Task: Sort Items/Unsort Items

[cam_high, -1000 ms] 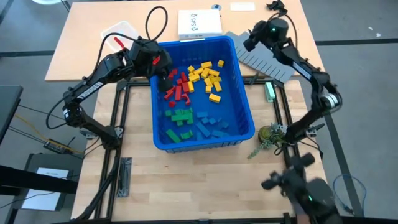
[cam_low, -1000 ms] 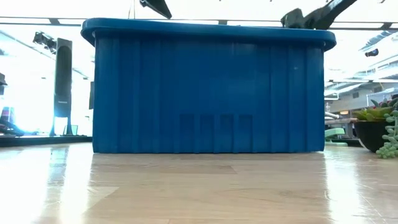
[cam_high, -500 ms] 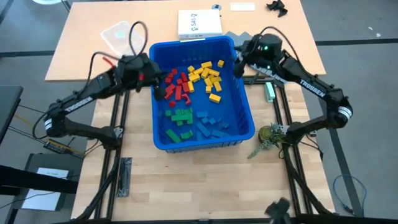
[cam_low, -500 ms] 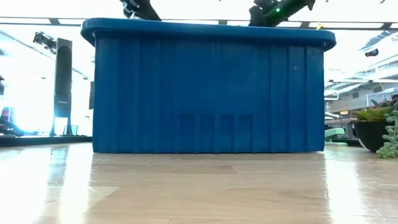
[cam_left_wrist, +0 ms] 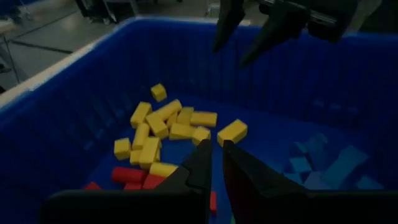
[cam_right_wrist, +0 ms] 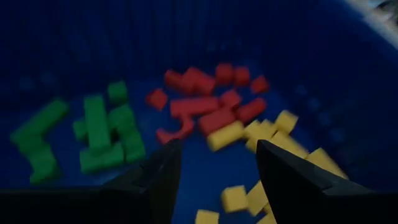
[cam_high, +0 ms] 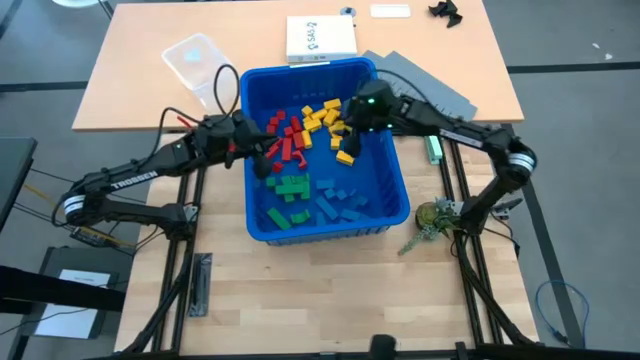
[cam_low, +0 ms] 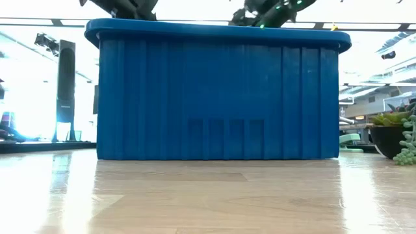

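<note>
High view: blue bin (cam_high: 262, 216) on the tabletop (cam_high: 300, 290); blocks lie in colour groups inside it: red blocks (cam_high: 285, 140), yellow blocks (cam_high: 330, 117), green blocks (cam_high: 291, 186), blue blocks (cam_high: 340, 200). Left end effector (cam_high: 262, 155) over the bin's left wall by the reds. Right end effector (cam_high: 345, 130) above the yellows.

Low view: only the bin's front wall (cam_low: 218, 97); both arms dip behind the rim, contents hidden.

Left wrist view: left end effector (cam_left_wrist: 214, 163) nearly closed, a thin gap, nothing held; yellow pile (cam_left_wrist: 165, 127) ahead.

Right wrist view: right end effector (cam_right_wrist: 214, 168) half open, empty, above reds (cam_right_wrist: 205, 102) and yellows (cam_right_wrist: 273, 134).

Judgement: right arm seems to be choosing a block. Best to descend on a yellow at the pile's edge, fingers straddling its short sides, clear of its neighbours and the left arm.
</note>
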Robot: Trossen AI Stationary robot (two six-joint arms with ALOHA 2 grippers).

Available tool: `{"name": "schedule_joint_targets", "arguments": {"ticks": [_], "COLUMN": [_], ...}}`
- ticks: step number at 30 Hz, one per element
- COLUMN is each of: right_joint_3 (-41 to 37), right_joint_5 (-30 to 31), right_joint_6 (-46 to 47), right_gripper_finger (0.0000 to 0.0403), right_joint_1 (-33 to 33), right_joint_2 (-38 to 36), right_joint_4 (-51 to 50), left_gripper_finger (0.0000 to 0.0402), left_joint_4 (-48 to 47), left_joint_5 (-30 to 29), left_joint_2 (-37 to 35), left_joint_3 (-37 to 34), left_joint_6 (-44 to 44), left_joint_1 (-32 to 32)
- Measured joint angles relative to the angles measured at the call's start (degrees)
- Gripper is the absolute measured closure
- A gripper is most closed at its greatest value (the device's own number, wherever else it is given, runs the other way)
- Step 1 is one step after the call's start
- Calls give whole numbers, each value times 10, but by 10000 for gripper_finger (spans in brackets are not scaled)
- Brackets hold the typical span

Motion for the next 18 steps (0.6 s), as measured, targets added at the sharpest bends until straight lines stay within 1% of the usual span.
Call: {"name": "schedule_joint_targets", "arguments": {"ticks": [6, 11, 18], "right_joint_3": [38, 39, 39], "right_joint_5": [2, 11, 11], "right_joint_6": [-11, -12, -9], "right_gripper_finger": [202, 202, 201], "right_joint_1": [-2, -8, -11], "right_joint_2": [70, 100, 156], "right_joint_4": [-96, -129, -141], "left_gripper_finger": [355, 355, 355], "left_joint_4": [1, 16, 29], "left_joint_5": [0, 0, 0], "left_joint_2": [0, 0, 0], "left_joint_3": [-3, -3, -3], "left_joint_6": [0, 0, 0], "left_joint_1": [0, 0, 0]}}
